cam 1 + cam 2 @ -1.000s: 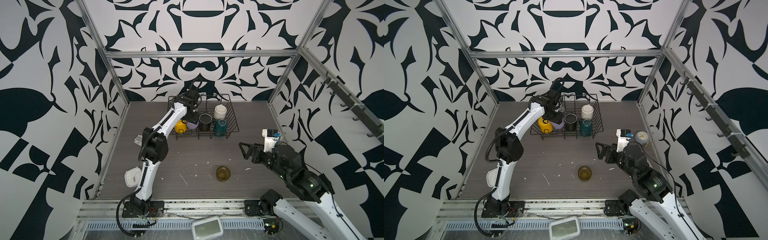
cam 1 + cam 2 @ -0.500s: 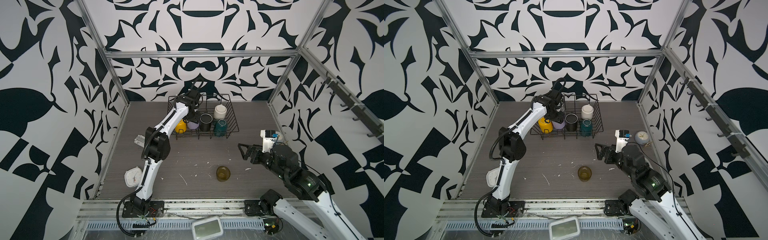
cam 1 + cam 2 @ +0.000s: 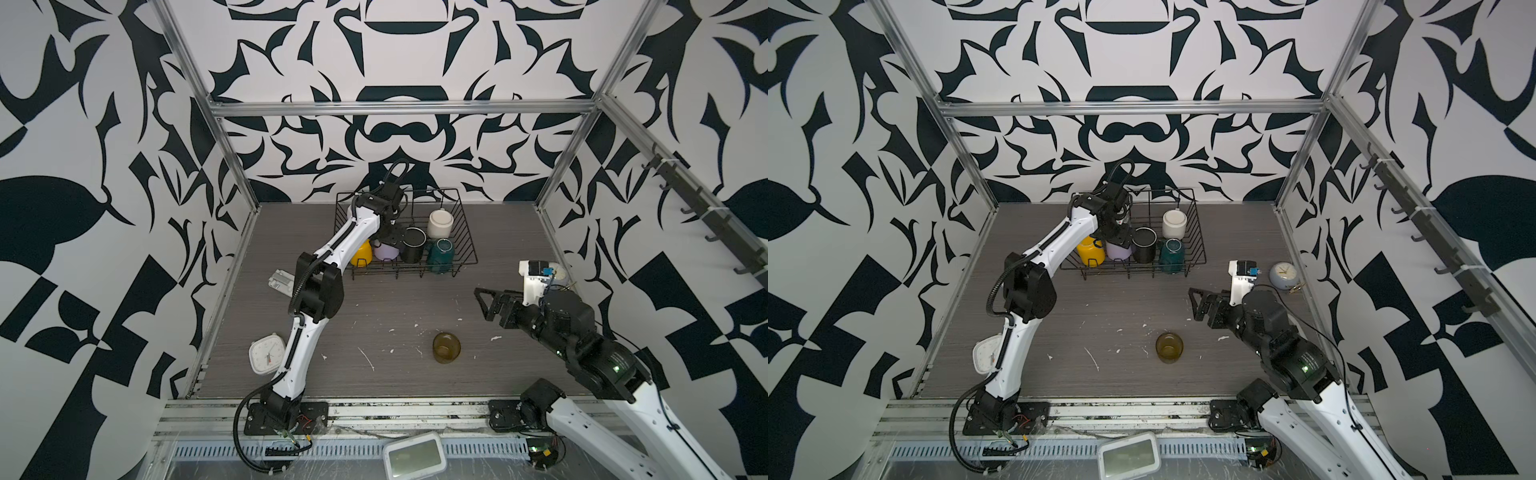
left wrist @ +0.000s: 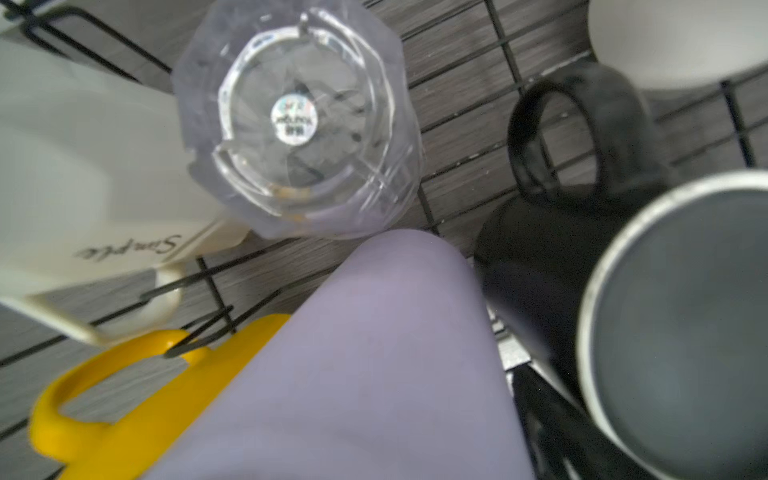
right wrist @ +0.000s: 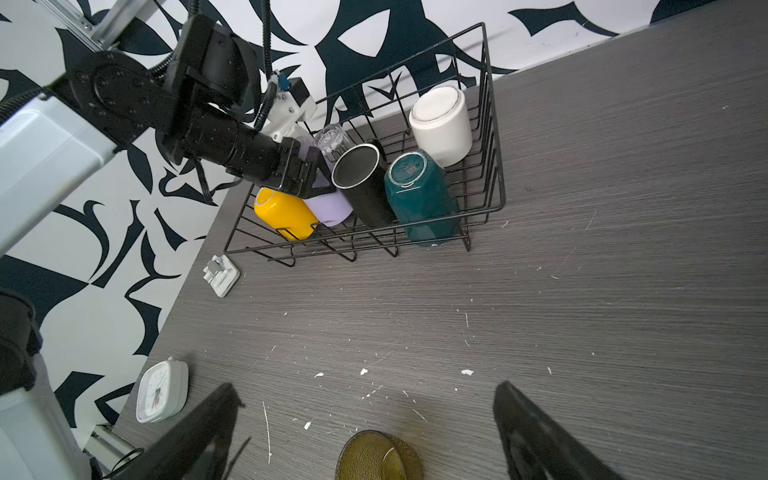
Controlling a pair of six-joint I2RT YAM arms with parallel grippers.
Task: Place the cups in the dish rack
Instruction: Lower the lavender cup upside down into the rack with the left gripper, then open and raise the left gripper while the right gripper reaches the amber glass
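Note:
The black wire dish rack [image 3: 466, 226] [image 3: 1199, 232] [image 5: 494, 166] holds a yellow mug [image 3: 360, 254], lilac tumbler [image 3: 386, 252] [image 4: 374, 353], black mug [image 3: 412, 245], teal mug [image 3: 440, 251], plain white mug [image 3: 440, 223], a clear glass [image 4: 299, 120] and a lettered white mug [image 4: 83, 166]. My left gripper [image 3: 388, 239] [image 5: 316, 178] is open, its jaws straddling the tumbler with a thin gap at one finger [image 4: 544, 419]. An amber glass [image 3: 446, 348] [image 5: 378, 457] stands alone on the table. My right gripper [image 3: 482, 303] [image 3: 1195, 303] hovers open behind it.
A white square clock [image 3: 266, 355] [image 5: 162, 390] lies by the left arm's base. A round pale-blue clock [image 3: 1283, 274] sits near the right wall. A small white plastic piece [image 3: 281, 282] lies left of the rack. White flecks dot the table.
The left jaws have spread wider around the lilac tumbler, which stays in the rack. The right arm has barely shifted.

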